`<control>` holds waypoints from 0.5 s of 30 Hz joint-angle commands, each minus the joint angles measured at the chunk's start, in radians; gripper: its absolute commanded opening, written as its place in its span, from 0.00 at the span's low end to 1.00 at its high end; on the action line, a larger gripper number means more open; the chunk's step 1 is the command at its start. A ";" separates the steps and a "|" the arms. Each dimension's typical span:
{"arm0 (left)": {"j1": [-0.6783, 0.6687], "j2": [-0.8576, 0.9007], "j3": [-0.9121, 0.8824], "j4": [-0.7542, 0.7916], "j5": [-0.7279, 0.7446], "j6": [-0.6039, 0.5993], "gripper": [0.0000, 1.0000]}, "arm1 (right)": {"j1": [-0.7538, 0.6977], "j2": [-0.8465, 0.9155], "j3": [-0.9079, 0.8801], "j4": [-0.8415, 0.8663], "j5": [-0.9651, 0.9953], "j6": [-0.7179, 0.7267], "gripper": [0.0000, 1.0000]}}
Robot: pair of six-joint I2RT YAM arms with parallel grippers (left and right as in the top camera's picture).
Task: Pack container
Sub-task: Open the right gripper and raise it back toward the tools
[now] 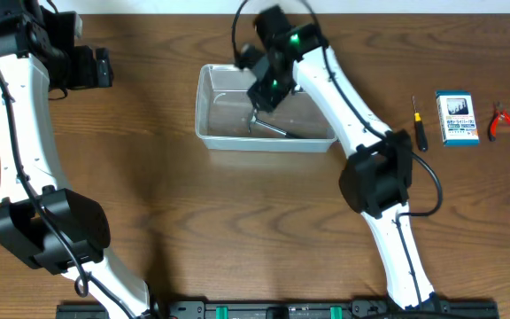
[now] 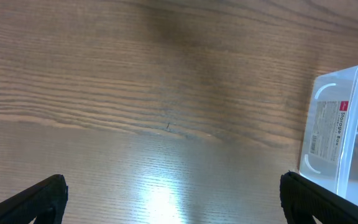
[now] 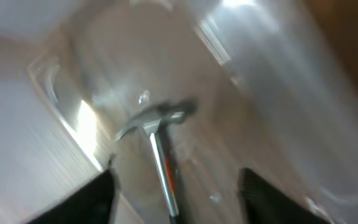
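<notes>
You were at the drop-off step, I reckon. Your right pincer (image 3: 176,180) hung spread over the clear rectangular plastic container (image 1: 224,111) mid-bench, with the metal-headed hammer (image 3: 160,149) lying loose inside. The left pincer (image 2: 173,185) was spread too, over bare wooden bench (image 2: 166,93). Next you'd probably want the small dark-handled screwdriver (image 1: 419,124) off to the right. The right wrist view was blurry, and the hammer's handle end was cut off.

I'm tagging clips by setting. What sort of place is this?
Likely a robot workbench: a wooden table, a clear container with a hammer in it, and pliers and a screwdriver laid out nearby.
</notes>
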 commanded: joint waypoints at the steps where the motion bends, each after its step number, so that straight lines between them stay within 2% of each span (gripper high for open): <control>1: 0.003 -0.003 0.001 -0.003 -0.008 0.006 0.98 | -0.048 -0.032 0.169 -0.046 0.005 0.141 0.99; 8: 0.003 -0.003 0.001 -0.003 -0.008 0.006 0.98 | -0.161 -0.087 0.425 -0.298 0.182 0.305 0.99; 11: 0.003 -0.003 0.001 -0.003 -0.008 0.006 0.98 | -0.208 -0.120 0.459 -0.409 0.202 0.362 0.99; 15: 0.003 -0.003 0.001 -0.003 -0.008 0.006 0.98 | -0.248 -0.176 0.449 -0.417 0.146 0.394 0.99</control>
